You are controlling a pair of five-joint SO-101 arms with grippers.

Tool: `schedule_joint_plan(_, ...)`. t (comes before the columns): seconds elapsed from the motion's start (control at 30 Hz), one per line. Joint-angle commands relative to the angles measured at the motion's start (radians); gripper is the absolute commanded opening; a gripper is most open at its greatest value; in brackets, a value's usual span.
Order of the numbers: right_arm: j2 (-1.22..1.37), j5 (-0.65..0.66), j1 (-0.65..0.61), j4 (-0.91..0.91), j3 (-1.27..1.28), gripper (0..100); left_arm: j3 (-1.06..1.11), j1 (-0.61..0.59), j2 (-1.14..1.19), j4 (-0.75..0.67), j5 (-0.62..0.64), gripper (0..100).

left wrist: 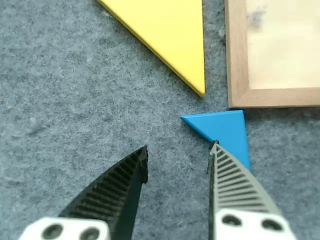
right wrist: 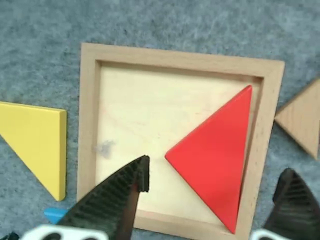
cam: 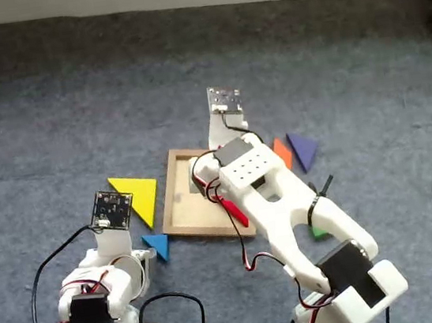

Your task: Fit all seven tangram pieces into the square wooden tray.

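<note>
The square wooden tray [right wrist: 90, 125] [cam: 176, 206] holds one red triangle [right wrist: 215, 160] [cam: 237, 213], which lies along one side wall with one corner overlapping the rim. My right gripper [right wrist: 217, 176] hovers open above the tray, fingers on either side of the red triangle. A yellow triangle [left wrist: 170, 30] [cam: 137, 194] and a small blue triangle [left wrist: 222, 130] [cam: 157, 246] lie on the carpet outside the tray's left side. My left gripper [left wrist: 180, 148] is open low over the carpet, one fingertip at the blue triangle's edge.
An orange piece [cam: 282, 153] and a purple triangle [cam: 303, 148] lie right of the tray. A green piece [cam: 318, 232] peeks from under the right arm [cam: 285, 200]. A wood-coloured triangle [right wrist: 302, 122] sits just outside the tray. Grey carpet covers the table.
</note>
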Motion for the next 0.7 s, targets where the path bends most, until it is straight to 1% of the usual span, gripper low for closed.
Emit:
schedule_joint_plan(0.0,-0.021,-0.008,-0.012,0.007,-0.056,36.5,0.019,-0.001,-0.039,0.006,0.011,20)
schedule_joint_plan(0.07,-0.021,0.008,-0.013,0.007,-0.056,35.9,0.019,-0.001,-0.039,0.006,0.011,20)
schedule_joint_plan(0.13,-0.021,0.048,-0.013,0.005,-0.059,30.7,0.019,-0.001,-0.039,0.006,0.011,20)
schedule_joint_plan(0.23,-0.013,0.098,-0.013,0.002,-0.061,13.7,0.019,-0.001,-0.039,0.006,0.011,20)
schedule_joint_plan(0.3,-0.012,0.144,-0.013,-0.048,-0.058,2.9,0.019,-0.001,-0.039,0.006,0.011,20)
schedule_joint_plan(0.33,-0.012,0.169,-0.013,-0.085,-0.056,0.0,0.019,-0.001,-0.039,0.006,0.011,20)
schedule_joint_plan(0.4,-0.005,0.189,-0.013,-0.136,-0.035,2.1,0.019,-0.001,-0.039,0.006,0.011,20)
schedule_joint_plan(0.5,0.035,0.187,-0.005,-0.153,0.036,2.2,0.019,-0.001,-0.039,0.006,0.011,20)
schedule_joint_plan(0.67,0.077,0.192,0.062,-0.153,0.062,2.2,0.019,-0.001,-0.039,0.006,0.011,20)
